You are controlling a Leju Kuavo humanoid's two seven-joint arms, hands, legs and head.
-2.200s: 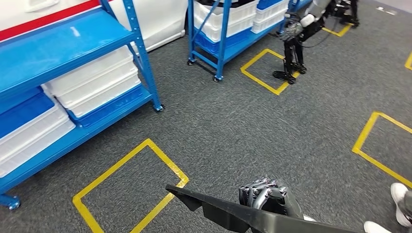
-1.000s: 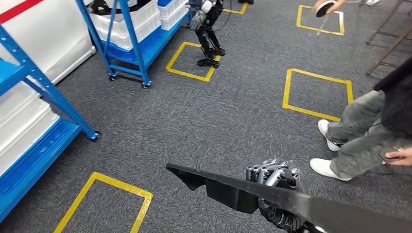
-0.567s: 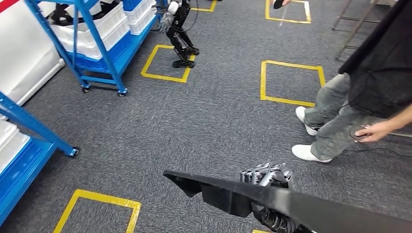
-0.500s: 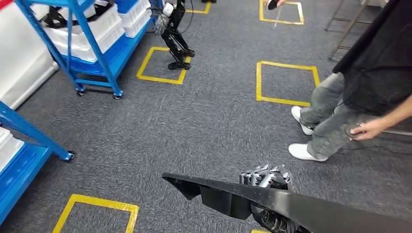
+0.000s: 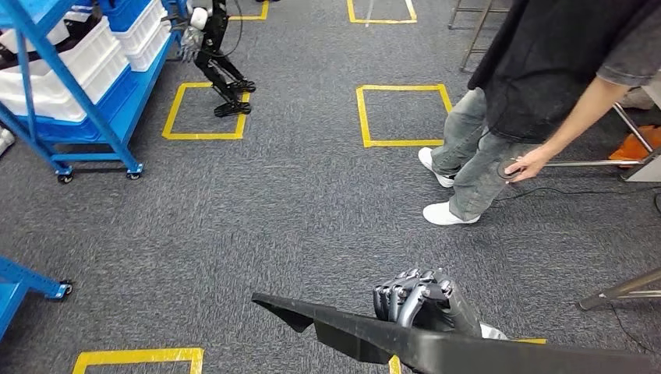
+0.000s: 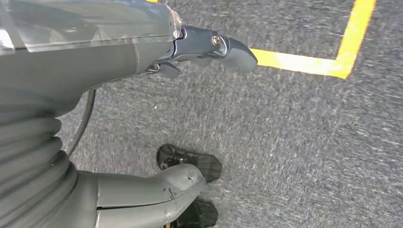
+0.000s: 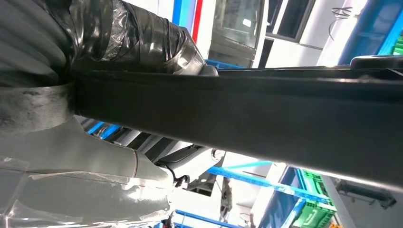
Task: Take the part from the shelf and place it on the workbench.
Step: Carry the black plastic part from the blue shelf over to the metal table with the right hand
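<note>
A long black part [image 5: 343, 331] with a pointed end runs across the bottom of the head view, over grey carpet. My right hand [image 5: 421, 300] grips it from behind, fingers curled over its top edge. In the right wrist view the part [image 7: 285, 118] is a dark bar running across the picture, and my taped right hand [image 7: 95, 57] is wrapped around it. My left hand [image 6: 95, 61] hangs over the carpet with thumb and fingers apart and nothing in it.
A person [image 5: 546, 70] in a black shirt and grey trousers stands close at the front right. A blue shelf [image 5: 70, 86] with white bins is at the far left, another robot's legs [image 5: 218, 62] beside it. Yellow floor squares [image 5: 401, 117] mark the carpet. A metal stand leg [image 5: 623, 288] lies right.
The camera has turned: the blue shelves slid off to the left and the person came into view on the right. My right hand keeps its hold on the black part.
</note>
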